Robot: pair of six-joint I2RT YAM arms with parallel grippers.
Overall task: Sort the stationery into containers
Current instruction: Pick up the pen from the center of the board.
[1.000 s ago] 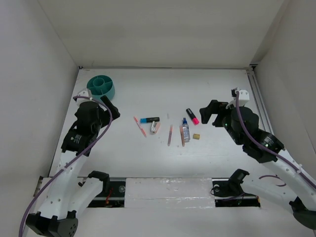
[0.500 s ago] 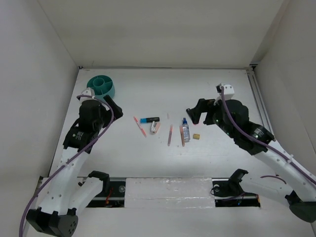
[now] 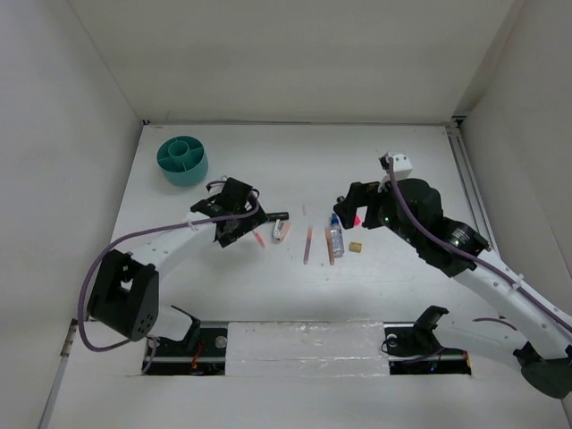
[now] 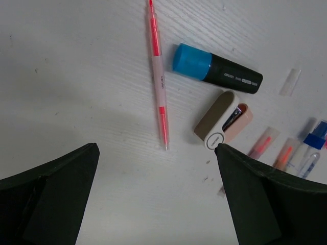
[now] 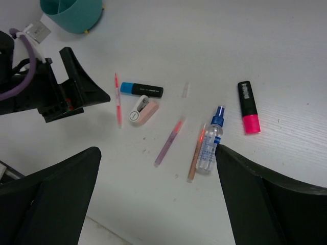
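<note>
Moved: left arm (image 3: 161, 241) has swung away from the teal tub (image 3: 182, 160) to mid-table, and the left gripper (image 3: 237, 223) now hangs at the left end of the stationery row. The right gripper (image 3: 349, 204) has drawn in over the pink-ended marker (image 5: 248, 114).
Left gripper: jaws spread wide, nothing held; salmon pen (image 4: 158, 81) shows between the fingers in the wrist view.
Right gripper: jaws spread wide, nothing held.
Container: teal tub, far-left corner, near the left wall, well apart from the row.
Row, left to right: salmon pen; blue-ended marker (image 4: 217, 71); stapler (image 4: 223, 120) just beside it; middle pen (image 5: 171, 142); right pen (image 5: 196, 153); bottle (image 5: 210, 145) just beside that pen; tan block (image 3: 356, 247).
Open room: bare table (image 3: 402, 152) runs from the row to the back wall, and from the row to the near edge.
Edges: walls close left, back and right sides.
</note>
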